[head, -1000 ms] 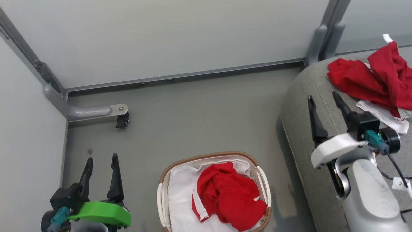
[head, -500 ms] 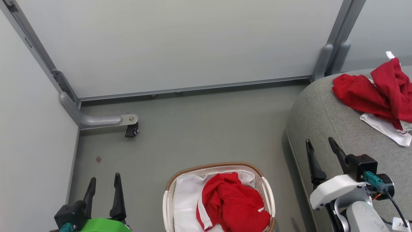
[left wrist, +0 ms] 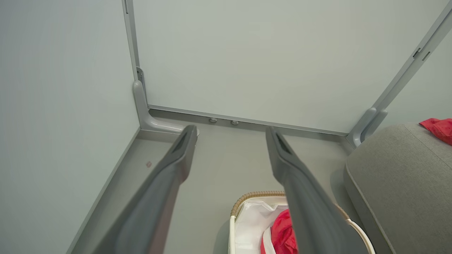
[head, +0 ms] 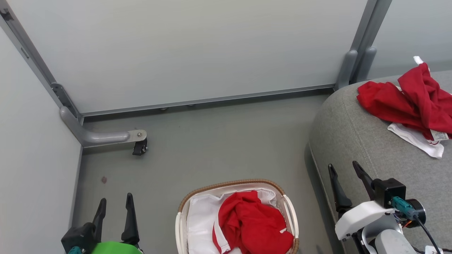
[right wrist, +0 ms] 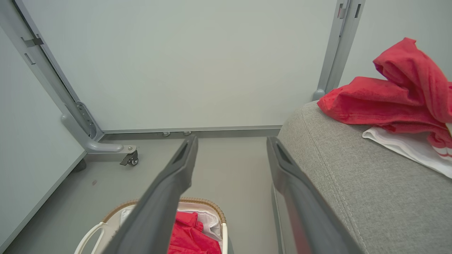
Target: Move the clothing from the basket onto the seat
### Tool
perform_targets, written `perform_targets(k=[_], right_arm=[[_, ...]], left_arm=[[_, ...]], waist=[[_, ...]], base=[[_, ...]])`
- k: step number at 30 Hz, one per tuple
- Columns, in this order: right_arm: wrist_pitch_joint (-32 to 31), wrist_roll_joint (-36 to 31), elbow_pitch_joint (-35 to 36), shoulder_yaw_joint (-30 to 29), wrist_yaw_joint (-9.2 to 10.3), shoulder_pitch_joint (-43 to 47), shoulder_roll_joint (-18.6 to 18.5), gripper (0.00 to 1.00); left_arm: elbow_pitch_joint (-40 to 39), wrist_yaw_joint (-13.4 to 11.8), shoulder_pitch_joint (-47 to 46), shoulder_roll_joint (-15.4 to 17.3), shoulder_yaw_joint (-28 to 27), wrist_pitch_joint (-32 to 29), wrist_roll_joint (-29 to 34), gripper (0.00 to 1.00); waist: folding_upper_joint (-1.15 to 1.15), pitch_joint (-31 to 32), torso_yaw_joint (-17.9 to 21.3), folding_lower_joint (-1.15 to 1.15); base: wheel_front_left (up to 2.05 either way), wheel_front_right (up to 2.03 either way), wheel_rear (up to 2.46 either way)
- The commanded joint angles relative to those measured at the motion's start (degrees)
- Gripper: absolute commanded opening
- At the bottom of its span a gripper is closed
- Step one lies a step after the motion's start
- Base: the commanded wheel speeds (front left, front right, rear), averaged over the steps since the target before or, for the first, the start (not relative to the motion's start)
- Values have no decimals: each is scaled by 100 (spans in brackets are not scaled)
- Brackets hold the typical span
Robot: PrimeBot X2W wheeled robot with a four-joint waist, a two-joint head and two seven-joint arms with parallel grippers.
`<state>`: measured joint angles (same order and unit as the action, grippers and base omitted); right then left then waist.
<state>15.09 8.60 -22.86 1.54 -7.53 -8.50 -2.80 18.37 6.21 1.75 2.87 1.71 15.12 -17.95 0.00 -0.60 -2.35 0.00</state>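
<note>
One red garment lies bunched in the wicker-rimmed basket on the floor, over its white liner. A second red garment with white trim lies on the grey seat at the right. My left gripper is open at the lower left, well left of the basket, with nothing between its fingers. My right gripper is open and empty over the seat's left edge, short of the garment there. The right wrist view has the basket, its red garment and the seat's garment.
Pale partition panels close off the back and left. A grey panel foot with a small castor stands on the floor at the left. Open grey floor lies between panels, basket and seat.
My right gripper has drawn back from the garment on the seat toward the seat's near left edge. The left gripper sits lower in the picture; the camera has also shifted.
</note>
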Motion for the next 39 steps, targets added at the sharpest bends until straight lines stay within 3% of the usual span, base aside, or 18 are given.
perform_targets(k=[1,15,21,29,39], right_arm=[[12,29,-20,7,7,55,-19,100],[11,81,-23,35,8,-77,-19,100],[12,88,65,-46,8,-257,-19,100],[11,-124,351,-224,7,-784,-19,100],[12,-192,843,-262,7,-1556,-16,100]], left_arm=[[7,-7,51,4,-7,5,-36,100],[27,12,-37,4,23,5,-9,100],[201,28,-349,6,261,5,-20,100],[692,55,-1339,7,727,5,-49,100],[1713,78,-2842,13,1517,5,-140,100]], waist=[[0,1,-3,0],[0,-39,-7,0],[0,-359,41,0],[0,-1277,288,0],[0,-2803,868,0]], base=[[0,0,0],[0,0,0],[0,0,0],[0,0,0],[0,0,0]])
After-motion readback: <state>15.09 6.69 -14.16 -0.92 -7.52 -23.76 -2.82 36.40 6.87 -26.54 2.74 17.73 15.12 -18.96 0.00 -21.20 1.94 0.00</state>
